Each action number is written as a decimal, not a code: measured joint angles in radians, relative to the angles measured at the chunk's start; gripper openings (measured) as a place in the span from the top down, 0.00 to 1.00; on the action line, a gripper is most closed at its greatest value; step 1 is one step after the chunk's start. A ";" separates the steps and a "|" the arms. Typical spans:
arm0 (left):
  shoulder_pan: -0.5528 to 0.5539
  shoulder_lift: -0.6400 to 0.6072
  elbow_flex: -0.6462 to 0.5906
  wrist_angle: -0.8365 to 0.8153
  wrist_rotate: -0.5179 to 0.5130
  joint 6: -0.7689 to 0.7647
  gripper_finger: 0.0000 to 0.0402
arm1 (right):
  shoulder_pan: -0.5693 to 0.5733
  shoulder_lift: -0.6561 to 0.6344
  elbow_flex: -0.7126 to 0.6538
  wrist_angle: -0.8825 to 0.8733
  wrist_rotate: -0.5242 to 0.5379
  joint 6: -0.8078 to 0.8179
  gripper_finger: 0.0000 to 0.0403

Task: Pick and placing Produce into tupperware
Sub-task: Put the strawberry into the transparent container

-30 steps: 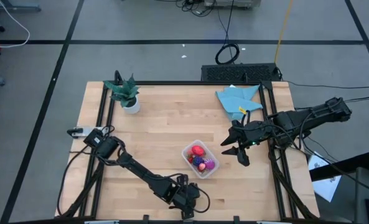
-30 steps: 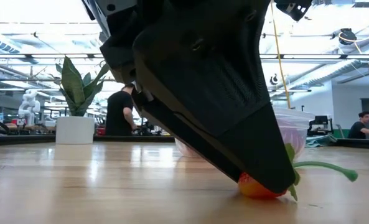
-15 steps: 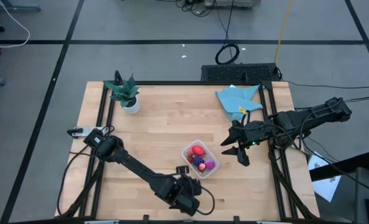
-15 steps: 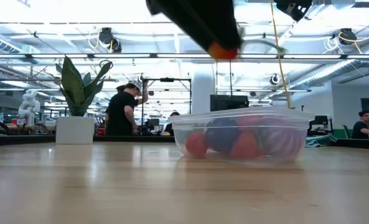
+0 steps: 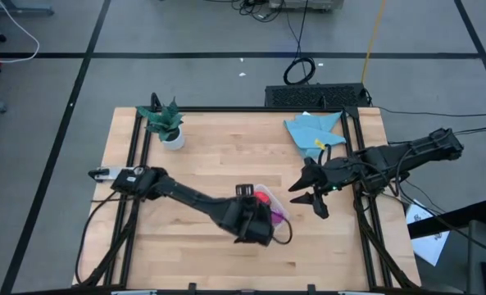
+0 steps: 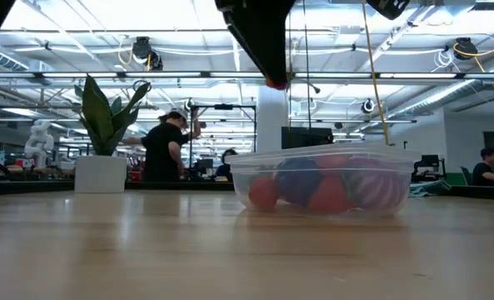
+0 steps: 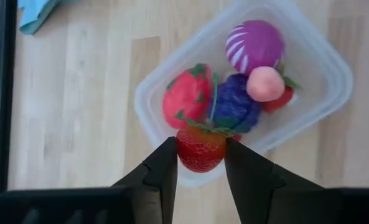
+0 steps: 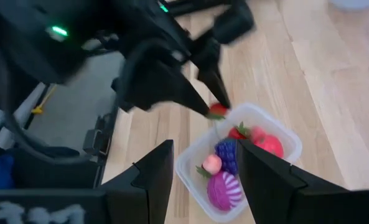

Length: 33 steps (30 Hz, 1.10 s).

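The clear tub (image 7: 333,68) stands on the wood table, holding a magenta striped fruit (image 7: 254,46), a dark purple one (image 7: 234,106), a larger red piece (image 7: 185,99) and a pink berry (image 7: 265,84). My left gripper (image 7: 200,163) hangs above the tub's near rim, shut on a red strawberry (image 7: 200,148) with a green stem. From above, this gripper (image 5: 255,221) covers part of the tub (image 5: 267,197). My right gripper (image 5: 308,197) waits open to the tub's right, above the table. My left gripper pinches the strawberry's red body (image 7: 183,152) between its two fingers, one on each side. The fingers point down from above. The strawberry is lifted clear, high over the tub (image 6: 321,179), its green stem (image 7: 214,99) sticking out past the fingertips.
A potted plant (image 5: 165,123) stands at the far left corner and a blue cloth (image 5: 312,131) lies at the far right. Bare wood lies left of the tub. People (image 6: 165,146) show in the room beyond the table.
My left gripper, shut on the strawberry, has risen from the table near its near edge and moved toward the far edge, over the tub. The strawberry has gone from resting on the wood to lifted clear.
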 joint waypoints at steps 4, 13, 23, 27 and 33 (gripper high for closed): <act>0.039 0.000 0.000 0.004 0.009 0.029 0.71 | -0.007 -0.023 0.000 0.017 0.003 -0.012 0.59; 0.067 0.001 -0.112 0.181 0.123 0.086 0.71 | -0.029 -0.097 0.000 0.017 0.007 -0.032 0.59; 0.082 -0.001 -0.226 0.293 0.183 0.065 0.71 | -0.029 -0.122 0.000 0.017 0.034 -0.039 0.59; 0.082 0.001 -0.240 0.316 0.194 0.079 0.71 | -0.029 -0.120 0.000 0.017 0.034 -0.052 0.59; 0.083 0.001 -0.240 0.316 0.194 0.079 0.71 | -0.029 -0.119 0.000 0.017 0.034 -0.057 0.59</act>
